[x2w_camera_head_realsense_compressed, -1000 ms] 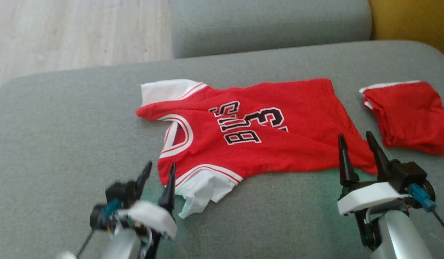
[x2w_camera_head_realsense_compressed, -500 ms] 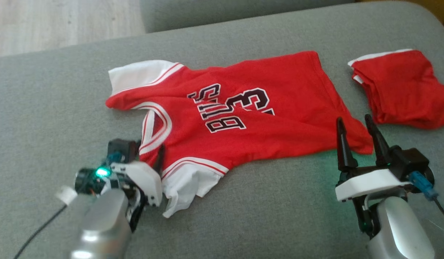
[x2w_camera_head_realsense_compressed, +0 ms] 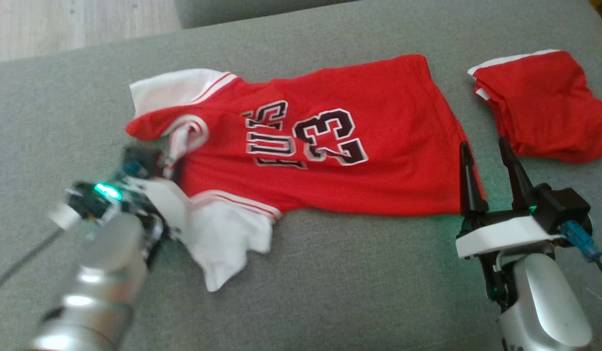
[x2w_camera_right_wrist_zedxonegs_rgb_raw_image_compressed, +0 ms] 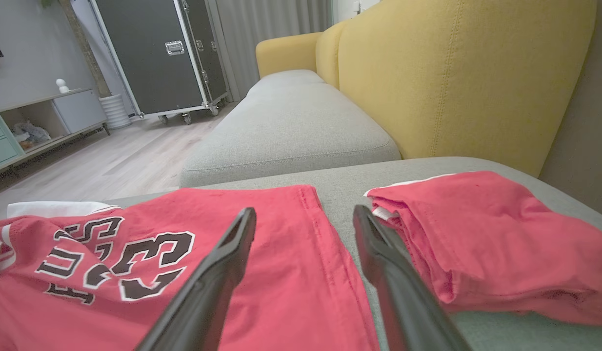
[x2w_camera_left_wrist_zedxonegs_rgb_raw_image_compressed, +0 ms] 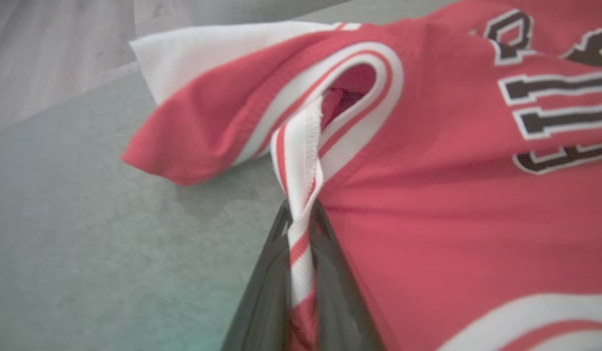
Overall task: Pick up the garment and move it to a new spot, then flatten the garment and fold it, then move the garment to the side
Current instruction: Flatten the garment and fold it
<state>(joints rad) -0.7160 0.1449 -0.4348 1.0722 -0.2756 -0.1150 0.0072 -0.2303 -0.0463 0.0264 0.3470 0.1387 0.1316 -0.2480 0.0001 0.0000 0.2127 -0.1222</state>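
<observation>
Finds left gripper (x2w_camera_left_wrist_zedxonegs_rgb_raw_image_compressed: 301,214) pinched tight on striped collar trim (x2w_camera_left_wrist_zedxonegs_rgb_raw_image_compressed: 301,161) of red jersey (x2w_camera_head_realsense_compressed: 330,161). Finds right gripper (x2w_camera_head_realsense_compressed: 483,143) spread wide, holding nothing, near jersey hem, beside folded red shorts (x2w_camera_head_realsense_compressed: 545,117).

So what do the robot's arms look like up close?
Both arms are shiny silver tubes, the left arm and the right arm. Each ends in a white wrist plate with two long, black, pointy jaws. The right one has a blue plug with a dark cable; the left one glows with a green light.
</observation>
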